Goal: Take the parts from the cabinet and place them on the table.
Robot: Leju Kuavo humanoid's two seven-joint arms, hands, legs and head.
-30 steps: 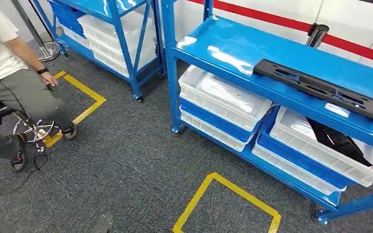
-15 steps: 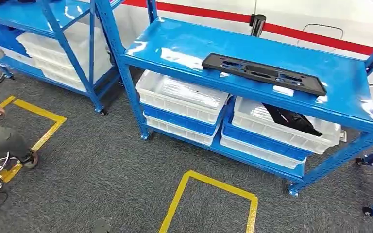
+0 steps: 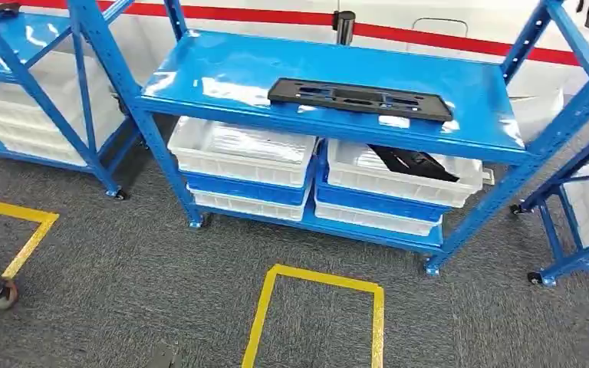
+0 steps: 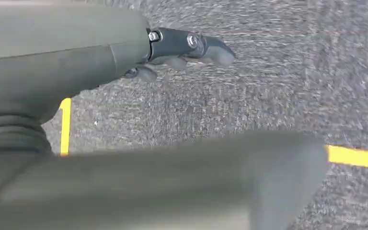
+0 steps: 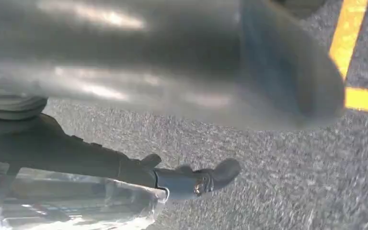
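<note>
Nearest the robot, a yellow tape square (image 3: 316, 316) marks the grey carpet (image 3: 123, 253). Over that carpet the left robot hand (image 4: 182, 50) hangs with nothing in it, fingers loosely extended; the right robot hand (image 5: 191, 179) likewise holds nothing. Beyond the square stands the blue cabinet (image 3: 199, 69). Its lower shelf carries stacked white and blue bins (image 3: 241, 165), one holding a dark part (image 3: 412, 162). Farther up, a long black part (image 3: 359, 98) lies flat on the top shelf.
</note>
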